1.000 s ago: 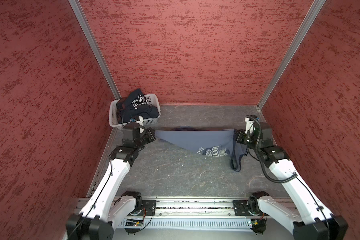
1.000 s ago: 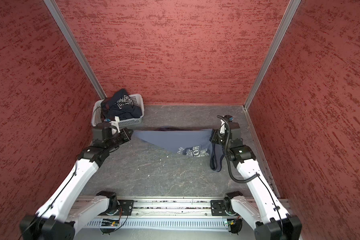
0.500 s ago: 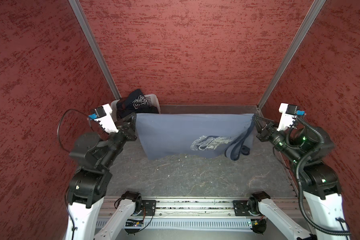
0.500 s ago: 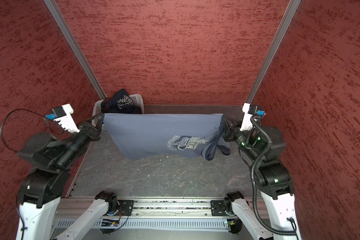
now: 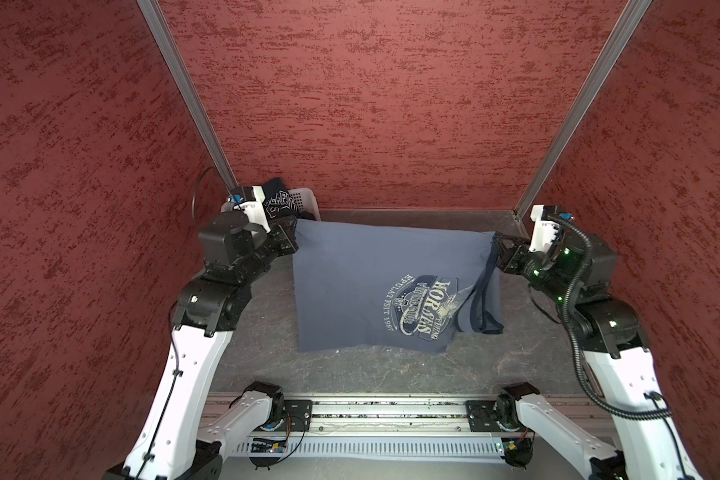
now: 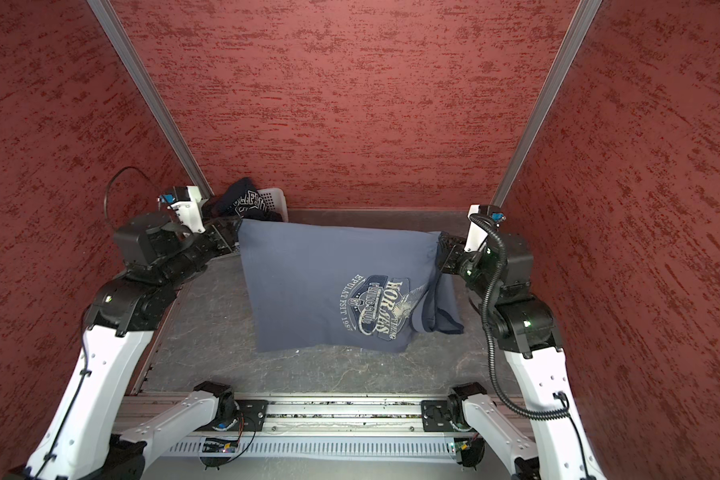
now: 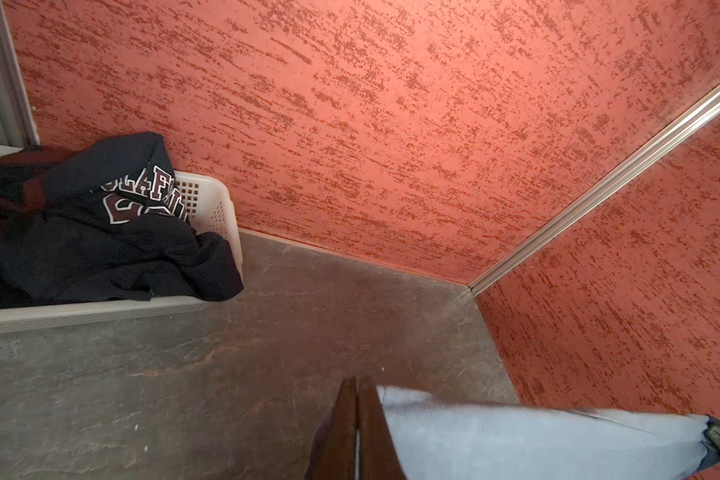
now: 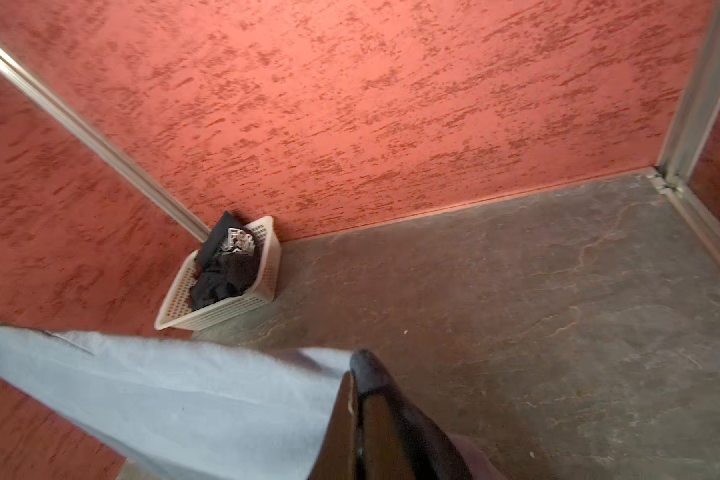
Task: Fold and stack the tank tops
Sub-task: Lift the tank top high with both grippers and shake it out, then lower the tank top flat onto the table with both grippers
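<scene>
**Desk:** What does the frame show?

**Photographer:** Two robot arms hold the grey-blue tank top (image 5: 371,282) up over the table (image 5: 391,374). The left gripper (image 5: 294,237) is pressed together on one upper corner. The right gripper (image 5: 496,246) is pinched tight on the opposite corner, where the navy-trimmed straps bunch and dangle.

**Desk:** How does the cloth lie from the grippers?

**Photographer:** In both top views its upper edge runs nearly taut from one gripper straight to the other. That line looks to be the shirt's long axis, with the hem end at the left gripper and the strap end at the right. The body hangs beneath both grippers, and the printed crest is turned sideways, nearer the right one. Whether the lower edge touches the table cannot be told.

**Desk:** Which arm is nearer?

**Photographer:** Neither, since each holds an end. In each wrist view the fingers (image 7: 341,415) are clamped on pale cloth that stretches off towards the other gripper.

**Desk:** What does the next move depend on?

**Photographer:** Probably that span. To lay the shirt flat, both grippers would have to come down together and hold their spacing, or the strap end will crumple.

**Desk:** And the second shirt?

**Photographer:** The navy tank top (image 5: 279,201) lies heaped in the white basket (image 5: 306,199), just beyond the left gripper and well apart from the right. It is not yet folded.
</scene>
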`<state>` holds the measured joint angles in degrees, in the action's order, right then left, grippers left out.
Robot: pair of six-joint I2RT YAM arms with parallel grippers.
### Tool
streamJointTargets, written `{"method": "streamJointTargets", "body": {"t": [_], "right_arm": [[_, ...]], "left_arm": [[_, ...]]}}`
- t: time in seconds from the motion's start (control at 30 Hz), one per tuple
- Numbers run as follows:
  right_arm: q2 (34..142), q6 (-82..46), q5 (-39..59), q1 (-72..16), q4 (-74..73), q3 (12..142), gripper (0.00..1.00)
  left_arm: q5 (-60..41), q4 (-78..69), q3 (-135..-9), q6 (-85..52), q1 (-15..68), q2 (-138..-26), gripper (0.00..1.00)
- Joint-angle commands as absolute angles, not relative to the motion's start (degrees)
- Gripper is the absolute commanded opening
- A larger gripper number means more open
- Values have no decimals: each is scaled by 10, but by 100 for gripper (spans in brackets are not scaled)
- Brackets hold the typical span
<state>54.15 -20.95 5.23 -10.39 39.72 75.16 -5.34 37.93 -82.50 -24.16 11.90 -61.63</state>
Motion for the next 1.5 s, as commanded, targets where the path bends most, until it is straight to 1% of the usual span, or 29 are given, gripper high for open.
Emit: {"method": "streamJointTargets", "body": {"t": [0.0, 0.07, 0.17, 0.27, 0.43, 0.5, 0.57, 0.63, 0.67, 0.7, 0.83, 0.9, 0.97, 1.03, 1.1, 1.17, 1.2, 1.23, 1.27, 1.3, 1.33, 1.4, 1.47], "right_arm": [[596, -193, -14, -84, 341, 757, 0], [629, -187, -5, -69, 315, 785, 0], [692, -178, 14, -41, 297, 859, 0], [757, -169, 44, -14, 290, 958, 0], [829, -148, 62, 1, 307, 1124, 0], [854, -139, 75, 1, 315, 1170, 0], [854, -130, 97, 2, 312, 1178, 0], [840, -124, 127, 2, 311, 1157, 0], [836, -125, 137, 1, 309, 1134, 0], [804, -129, 152, 1, 299, 1097, 0], [709, -161, 225, 0, 234, 889, 1], [668, -181, 252, 0, 211, 785, 1], [634, -198, 277, -1, 192, 685, 1], [615, -208, 309, -4, 177, 597, 1], [609, -209, 317, -9, 177, 532, 2], [611, -213, 316, -12, 171, 485, 4], [612, -219, 316, -14, 166, 465, 9], [615, -225, 318, -16, 162, 456, 17], [617, -229, 318, -17, 162, 449, 30], [616, -232, 311, -17, 165, 448, 44], [613, -236, 295, -17, 174, 449, 57], [604, -239, 249, -18, 204, 459, 74], [592, -238, 203, -17, 240, 472, 79]], "left_arm": [[-46, 350, -846, -250, 120, -705, 0], [-47, 338, -884, -249, 118, -749, 0], [-55, 334, -970, -246, 110, -816, 0], [-70, 352, -1096, -235, 99, -884, 0], [-95, 404, -1311, -217, 85, -985, 0], [-106, 411, -1363, -213, 79, -1003, 0], [-121, 398, -1358, -208, 75, -998, 0], [-134, 356, -1281, -200, 75, -959, 0], [-145, 324, -1222, -198, 75, -934, 0], [-158, 286, -1150, -197, 75, -901, 0], [-177, 180, -872, -200, 70, -772, 0], [-181, 142, -745, -207, 65, -711, 2], [-186, 124, -644, -218, 59, -661, 4], [-192, 118, -546, -236, 56, -615, 8], [-198, 122, -474, -246, 55, -585, 14], [-176, 150, -425, -263, 52, -567, 16], [-162, 170, -408, -271, 48, -561, 20], [-147, 191, -399, -280, 43, -559, 26], [-135, 219, -395, -293, 35, -557, 38], [-132, 237, -392, -305, 25, -555, 49], [-130, 254, -394, -315, 16, -553, 55], [-115, 286, -406, -328, 7, -553, 59], [-110, 297, -423, -329, 11, -555, 62]]}}
